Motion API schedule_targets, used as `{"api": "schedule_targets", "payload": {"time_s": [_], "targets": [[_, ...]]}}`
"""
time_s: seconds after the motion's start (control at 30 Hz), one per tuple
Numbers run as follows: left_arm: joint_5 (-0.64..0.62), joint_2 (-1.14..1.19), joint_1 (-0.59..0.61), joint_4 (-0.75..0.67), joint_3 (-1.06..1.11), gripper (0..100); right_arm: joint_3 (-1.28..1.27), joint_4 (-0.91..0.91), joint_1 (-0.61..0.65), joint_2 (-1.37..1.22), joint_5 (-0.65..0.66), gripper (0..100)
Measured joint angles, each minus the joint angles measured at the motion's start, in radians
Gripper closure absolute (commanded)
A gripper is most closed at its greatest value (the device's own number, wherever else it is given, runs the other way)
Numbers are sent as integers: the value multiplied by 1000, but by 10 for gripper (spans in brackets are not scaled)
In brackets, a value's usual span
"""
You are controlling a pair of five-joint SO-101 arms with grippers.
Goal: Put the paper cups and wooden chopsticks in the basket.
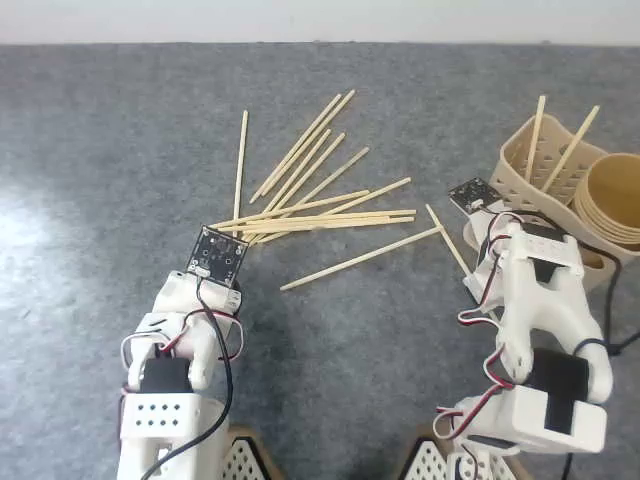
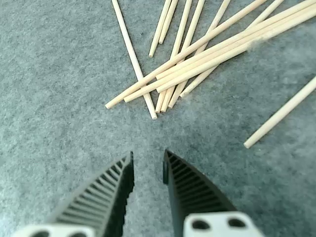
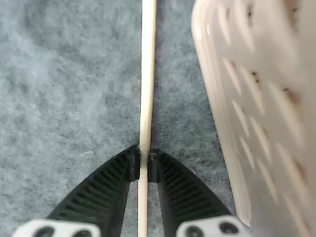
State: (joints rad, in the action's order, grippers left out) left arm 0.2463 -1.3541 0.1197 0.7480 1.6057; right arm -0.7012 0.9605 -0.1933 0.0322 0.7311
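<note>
One chopstick [image 3: 147,74] is pinched in your right claw [image 3: 143,165] beside the basket [image 3: 237,98]; your left claw [image 2: 148,168] hangs open.

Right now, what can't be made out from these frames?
- Paper cups, high view: cut off by the right edge; count unreadable.
- Single chopstick, high view: near end runs under the right arm. Right wrist view: both ends cut by the frame, right tool shut on it.
- Basket, right wrist view: blurred, cropped; contents unreadable.
- Chopstick pile, left wrist view: far ends cropped, count unclear.
</note>
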Motion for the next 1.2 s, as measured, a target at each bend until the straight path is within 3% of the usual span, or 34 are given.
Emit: {"api": "schedule_targets", "payload": {"time_s": [0.33, 0.9, 1.2], "targets": [[0, 0, 0, 0, 0, 899, -2, 8, 0, 35, -2, 991], [0, 0, 0, 0, 0, 899, -2, 275, 140, 632, -86, 991], [0, 0, 0, 0, 0, 899, -2, 292, 147, 876, -190, 991]]}}
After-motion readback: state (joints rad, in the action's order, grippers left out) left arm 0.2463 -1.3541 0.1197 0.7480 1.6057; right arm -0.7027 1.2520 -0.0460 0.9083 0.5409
